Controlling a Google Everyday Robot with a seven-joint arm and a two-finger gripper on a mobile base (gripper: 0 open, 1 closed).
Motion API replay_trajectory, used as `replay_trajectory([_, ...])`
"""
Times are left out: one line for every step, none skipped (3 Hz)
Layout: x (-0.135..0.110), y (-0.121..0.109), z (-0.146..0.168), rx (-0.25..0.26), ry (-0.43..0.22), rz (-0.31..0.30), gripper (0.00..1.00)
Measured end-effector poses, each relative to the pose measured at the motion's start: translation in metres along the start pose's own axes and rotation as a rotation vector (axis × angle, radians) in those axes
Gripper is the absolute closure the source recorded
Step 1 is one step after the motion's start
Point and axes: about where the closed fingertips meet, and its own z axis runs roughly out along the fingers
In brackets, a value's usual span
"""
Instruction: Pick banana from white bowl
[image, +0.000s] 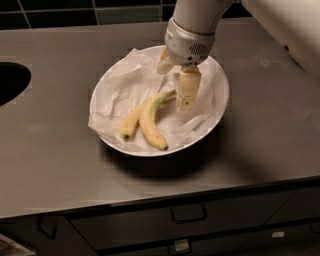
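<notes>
The white bowl (216, 116) sits mid-counter with a crumpled white paper liner. Two bananas lie in it side by side, their stems pointing up-right. The banana (149, 124) is the thicker one, curved, with a greenish neck and a dark tip at the bowl's front. A slimmer, paler banana (130, 123) lies to its left. My gripper (175, 88) hangs down over the bowl at the stem ends. Its fingers are apart, with one tan finger (188, 89) just right of the stems and the other behind them. It holds nothing.
The grey counter (60, 150) has a dark sink opening (11, 82) at the left edge. A dark tiled wall runs along the back. Drawers with handles (189, 214) sit below the front edge. The arm's white body (285, 25) fills the upper right.
</notes>
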Motion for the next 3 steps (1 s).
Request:
replay_trajectory([0.0, 0.0, 0.0, 0.0, 0.0, 0.0, 0.25])
replay_trajectory([0.0, 0.0, 0.0, 0.0, 0.0, 0.0, 0.27])
replay_trajectory([-0.0091, -0.0095, 0.0063, 0.003, -0.004, -0.018, 0.28])
